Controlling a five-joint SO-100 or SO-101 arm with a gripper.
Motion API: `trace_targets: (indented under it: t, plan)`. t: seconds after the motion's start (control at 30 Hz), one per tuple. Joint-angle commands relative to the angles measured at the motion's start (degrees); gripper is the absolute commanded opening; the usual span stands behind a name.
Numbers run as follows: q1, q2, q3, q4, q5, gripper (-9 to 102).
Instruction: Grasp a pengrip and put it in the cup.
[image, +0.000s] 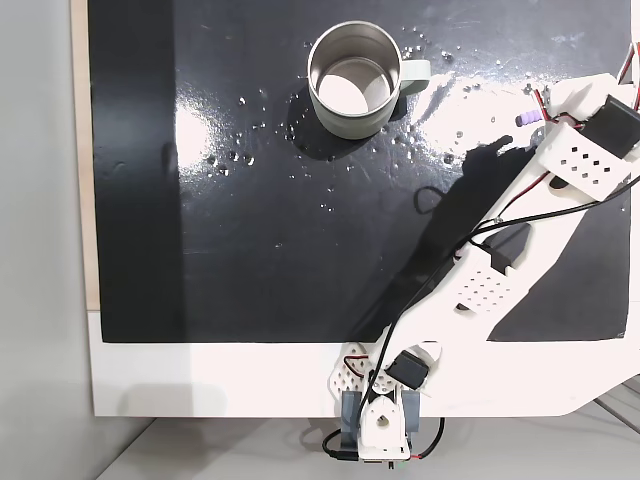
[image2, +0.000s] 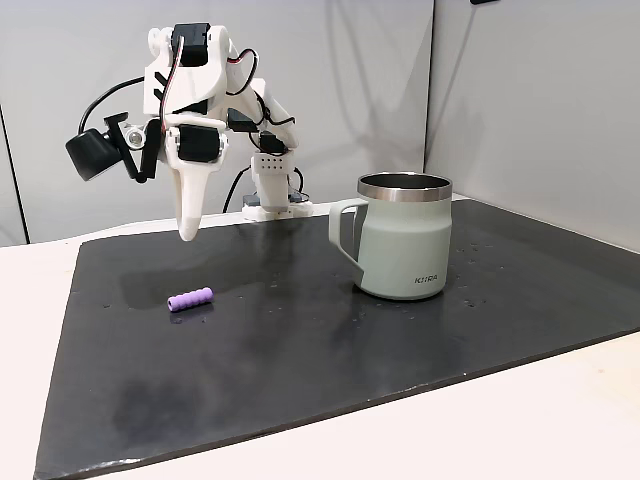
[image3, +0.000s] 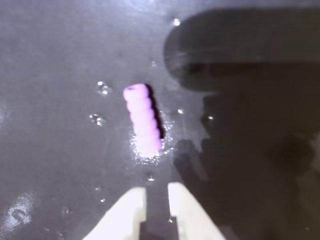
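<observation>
- Fingertips of the gripper (image3: 156, 200), cream-coloured, enter the wrist view at the near bottom edge; a narrow gap parts them and nothing lies between them, so the jaws read as nearly closed and empty.
- Wrist view: the pengrip (image3: 143, 119), a light-purple ribbed cylinder, lies flat on the black mat (image3: 55, 150) just beyond the tips and slightly to their left, apart from them. Its long axis runs roughly in line with the fingers, tilted a little. Judged from this, the coming move calls for a wider opening and a short advance and descent, perhaps with a wrist turn so the fingers close across the narrow width. Small droplets (image3: 103, 89) dot the mat beside it; nothing blocks the approach.
- A fixed view from the side: the gripper (image2: 187, 232) hangs above the mat (image2: 300, 380) with its tip pointing down, clear of the surface. The pengrip (image2: 190, 298) rests on the mat below and nearer the camera. The cup (image2: 402, 238), a pale grey-green mug with a steel rim, stands upright well to the right, its handle turned left toward the arm.
- A fixed view from above: the pengrip (image: 527, 118) shows beside the white arm (image: 520, 240) at the far right of the mat (image: 250, 260). The cup (image: 354, 80) stands at the far middle, well left of the pengrip, its steel inside open and empty. White specks are scattered between them; the carry path across looks unobstructed.
</observation>
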Motion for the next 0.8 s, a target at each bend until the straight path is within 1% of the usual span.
trace_targets:
  t: [0.0,0.23,0.3,0.4,0.57,0.77]
  plan:
    - [-1.9,0.4,-3.5,-2.6,-1.3,3]
    - [-3.0,-1.7,-3.5,-4.4,-2.5,4]
    - [-2.5,-2.2,-3.5,-4.4,-2.5,7]
    - [-1.1,-2.9,-3.5,-4.4,-2.7,15]
    - [0.7,-5.0,-3.6,-6.1,-2.7,23]
    - [1.1,-6.5,-3.6,-6.4,-2.7,24]
